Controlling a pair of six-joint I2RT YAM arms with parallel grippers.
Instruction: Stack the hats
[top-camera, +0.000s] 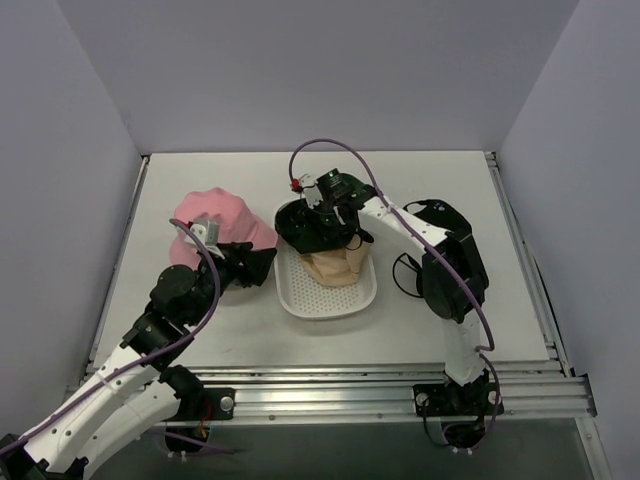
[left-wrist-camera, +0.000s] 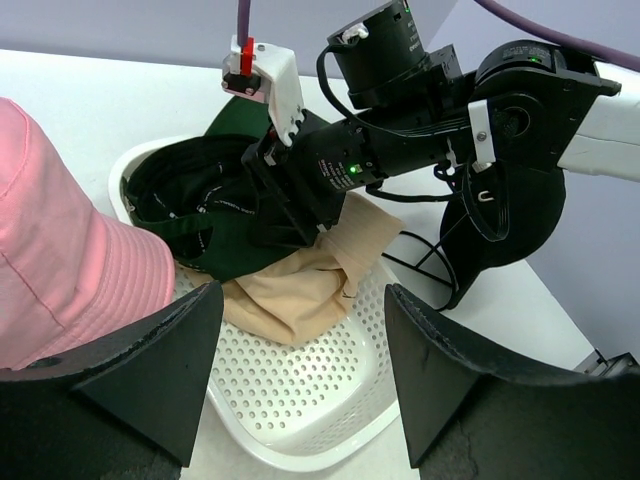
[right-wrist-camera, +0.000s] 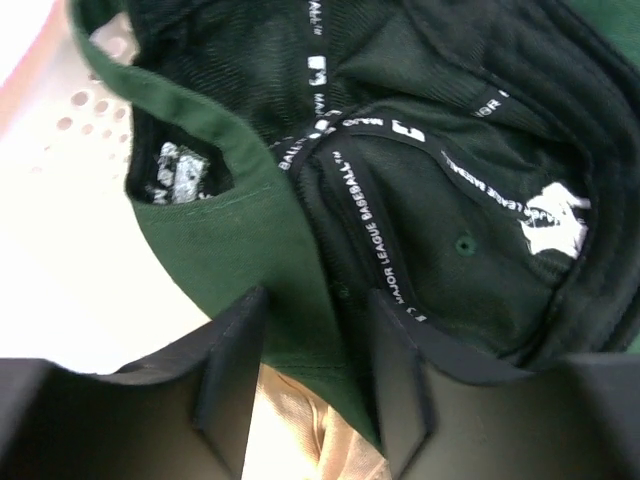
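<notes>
1. Right claw (right-wrist-camera: 315, 400) is closing on the green hat (right-wrist-camera: 240, 240) rim, which lies over the beige hat (left-wrist-camera: 300, 290) in the tray (left-wrist-camera: 300, 420).
2. Left claw (left-wrist-camera: 300, 350) gapes empty; pink hat (left-wrist-camera: 60, 260) lies below its left finger.

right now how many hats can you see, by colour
pink hat: 1
beige hat: 1
dark green hat: 1
black hat: 1
total: 4 hats

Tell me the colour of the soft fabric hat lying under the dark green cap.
Beige, clearest in the left wrist view.
</notes>
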